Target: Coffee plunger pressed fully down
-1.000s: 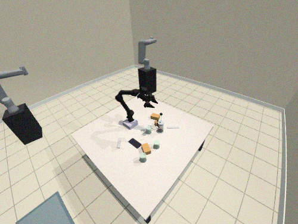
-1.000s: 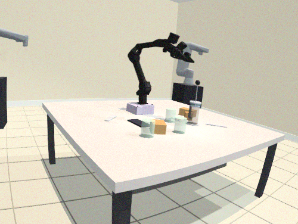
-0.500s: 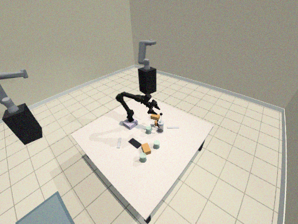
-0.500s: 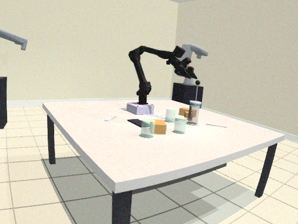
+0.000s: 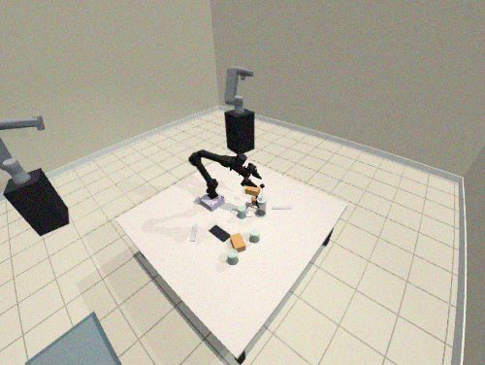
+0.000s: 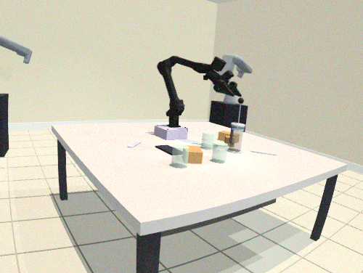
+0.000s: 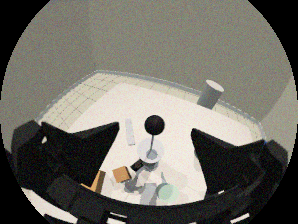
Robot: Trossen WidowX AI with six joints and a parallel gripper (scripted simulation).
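Seen on the white table (image 6: 109,170), left to right in the exterior view: a thin pale strip (image 6: 133,144) lying flat; the lilac arm base (image 6: 170,131); a dark flat slab (image 6: 166,148) in front of it; a pale green cup (image 6: 179,156) nearest the front edge, just beside an orange block (image 6: 194,154); two more pale green cups (image 6: 208,140) and (image 6: 219,152); a second orange block (image 6: 224,136) behind them. Stood upright just right of those: the coffee press (image 6: 236,137), glass-walled with brown inside, thin rod rising to the plunger knob (image 6: 239,99), still fully raised. Lay further right, well apart: a thin light stick (image 6: 263,152).

Reached over from the base in a high arch, the hand (image 6: 235,92) hovering just left of and slightly above the knob; contact not clear from this angle. Released and spread wide, nothing between the fingers. From the wrist view, knob (image 7: 154,123) centred in the gap between the two dark fingers, touching neither, press and cups below it.
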